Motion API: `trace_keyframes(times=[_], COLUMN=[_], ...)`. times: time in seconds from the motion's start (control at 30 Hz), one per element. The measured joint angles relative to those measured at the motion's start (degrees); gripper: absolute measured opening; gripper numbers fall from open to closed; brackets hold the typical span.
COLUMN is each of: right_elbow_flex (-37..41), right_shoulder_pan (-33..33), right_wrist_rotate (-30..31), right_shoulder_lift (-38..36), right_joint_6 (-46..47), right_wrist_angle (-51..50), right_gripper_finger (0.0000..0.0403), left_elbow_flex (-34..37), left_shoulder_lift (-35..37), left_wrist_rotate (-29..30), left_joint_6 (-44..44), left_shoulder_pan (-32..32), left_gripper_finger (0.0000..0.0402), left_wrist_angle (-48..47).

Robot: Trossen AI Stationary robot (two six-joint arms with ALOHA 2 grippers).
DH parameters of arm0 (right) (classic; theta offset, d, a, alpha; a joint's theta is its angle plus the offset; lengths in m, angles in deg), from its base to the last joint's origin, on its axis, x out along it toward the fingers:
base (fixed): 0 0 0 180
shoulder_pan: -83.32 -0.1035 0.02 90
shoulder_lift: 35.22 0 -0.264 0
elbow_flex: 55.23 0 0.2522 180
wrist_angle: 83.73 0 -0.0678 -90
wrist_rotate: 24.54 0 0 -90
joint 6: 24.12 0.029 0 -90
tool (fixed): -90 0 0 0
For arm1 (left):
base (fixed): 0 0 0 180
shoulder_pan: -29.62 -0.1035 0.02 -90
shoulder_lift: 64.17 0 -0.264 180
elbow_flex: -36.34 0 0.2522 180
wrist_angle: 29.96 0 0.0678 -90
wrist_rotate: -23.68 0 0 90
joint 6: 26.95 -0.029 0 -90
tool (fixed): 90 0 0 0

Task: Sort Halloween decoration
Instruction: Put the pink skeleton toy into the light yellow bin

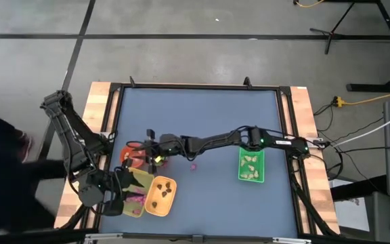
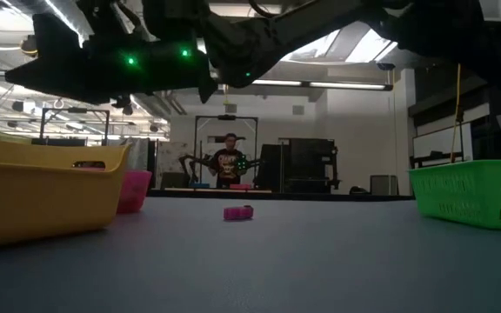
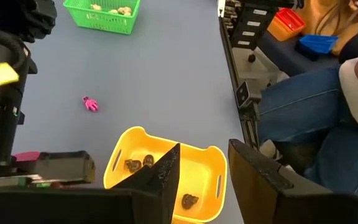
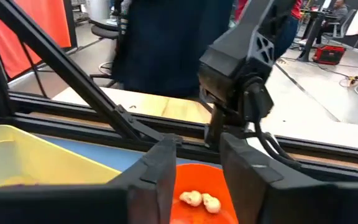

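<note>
A pink trinket (image 1: 193,165) lies loose on the worktop (image 1: 202,122); dark ones sit in the yellow tray (image 1: 160,195), cream ones in the green basket (image 1: 251,166). The right tool (image 4: 194,168) hangs parted over the orange bowl (image 4: 201,199); the left tool (image 3: 207,168) stands open, empty.

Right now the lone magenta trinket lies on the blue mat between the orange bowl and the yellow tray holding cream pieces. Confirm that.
Wrong in one respect: the tray holding cream pieces is green, not yellow, as the high view shows. The magenta trinket does lie on the mat between it and the orange bowl.
</note>
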State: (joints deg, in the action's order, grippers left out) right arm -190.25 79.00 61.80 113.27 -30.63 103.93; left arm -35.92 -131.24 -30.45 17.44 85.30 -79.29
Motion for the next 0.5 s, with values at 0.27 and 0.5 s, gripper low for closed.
trace_keyframes(times=[0.27, 0.5], right_elbow_flex=[0.0, 0.1], right_shoulder_pan=[0.3, 0.2], right_wrist_rotate=[0.2, -1.3], right_shoulder_lift=[0.0, -5.6], right_joint_6=[0.2, -0.5], right_wrist_angle=[-3.0, -23.3], right_gripper_finger=[0.0166, 0.0156], left_elbow_flex=[0.0, 0.0], left_shoulder_lift=[0.0, 0.0], left_wrist_rotate=[1.3, 6.1], left_joint_6=[0.1, 0.1], left_shoulder_pan=[0.0, 0.0], left_gripper_finger=[0.0120, 0.0120], left_wrist_angle=[0.1, 0.5])
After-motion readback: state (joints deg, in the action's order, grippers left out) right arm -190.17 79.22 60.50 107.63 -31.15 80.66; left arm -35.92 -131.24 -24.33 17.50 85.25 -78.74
